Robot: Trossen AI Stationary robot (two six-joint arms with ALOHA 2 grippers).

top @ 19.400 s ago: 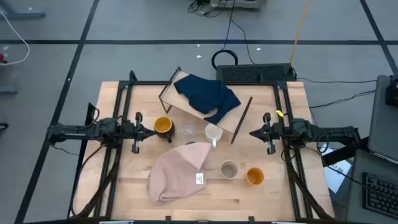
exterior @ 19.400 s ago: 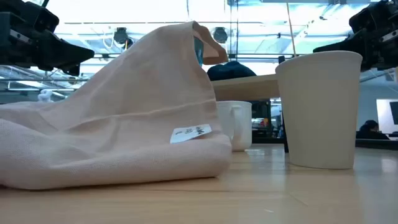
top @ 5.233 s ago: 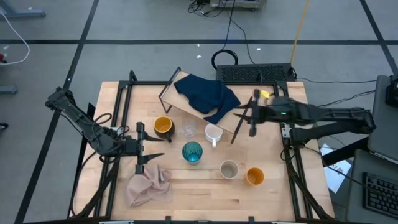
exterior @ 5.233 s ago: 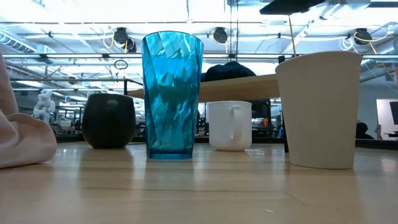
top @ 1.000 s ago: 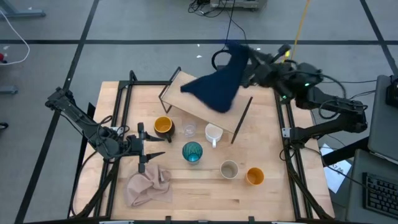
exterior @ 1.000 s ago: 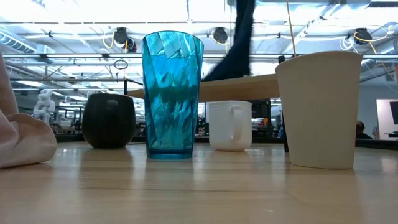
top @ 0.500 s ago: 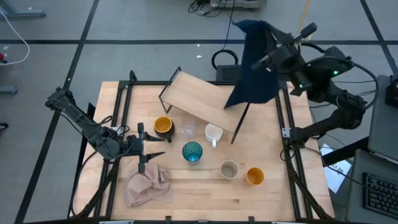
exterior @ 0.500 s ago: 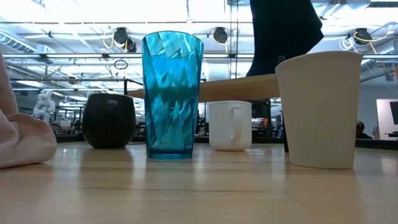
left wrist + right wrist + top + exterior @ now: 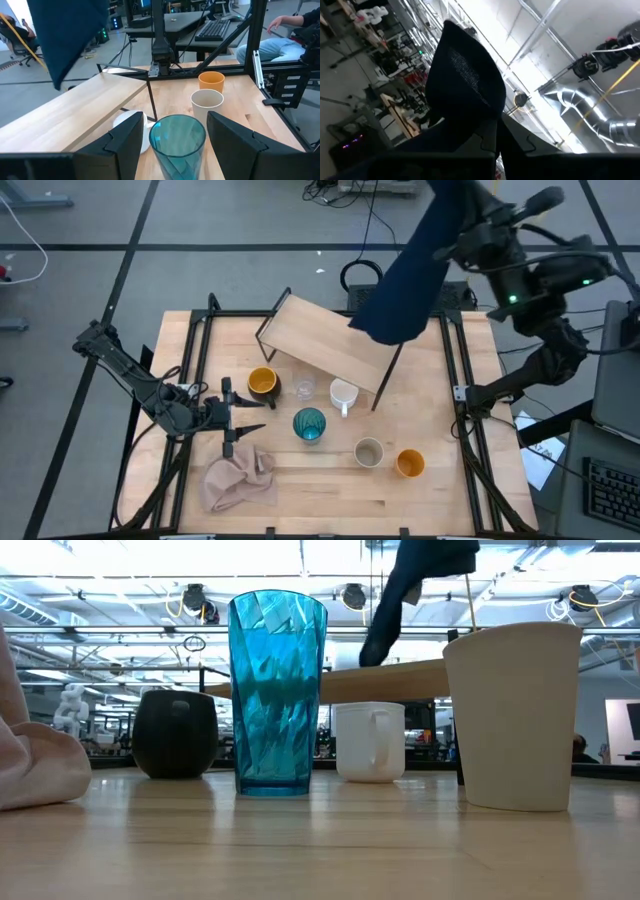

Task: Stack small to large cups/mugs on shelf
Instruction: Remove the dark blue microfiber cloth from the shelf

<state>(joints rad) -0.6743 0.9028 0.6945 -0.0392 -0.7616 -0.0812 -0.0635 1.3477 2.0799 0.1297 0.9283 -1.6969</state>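
The right tool is raised high past the far right corner of the table, pinched shut on the navy cloth, which hangs free in a long fold with its lower end above the far right part of the shelf; the shelf's board is now bare, tilted on its wire frame; the step in hand looks to be clearing that cloth away, and doing it well means carrying it well clear of the table edge before letting go, so no hanging corner drags back over the board or brushes the cups.

The left tool is held well above the left of the table, its fingers spread wide and holding nothing, aimed at the teal tumbler just beyond them; the pink cloth lies bunched near the front.

Still on the table are the black mug, the clear glass, the white mug, the beige cup and the orange cup; none is on the shelf yet; the tumbler is tall and probably tips easily, so a low, square grip would suit it.
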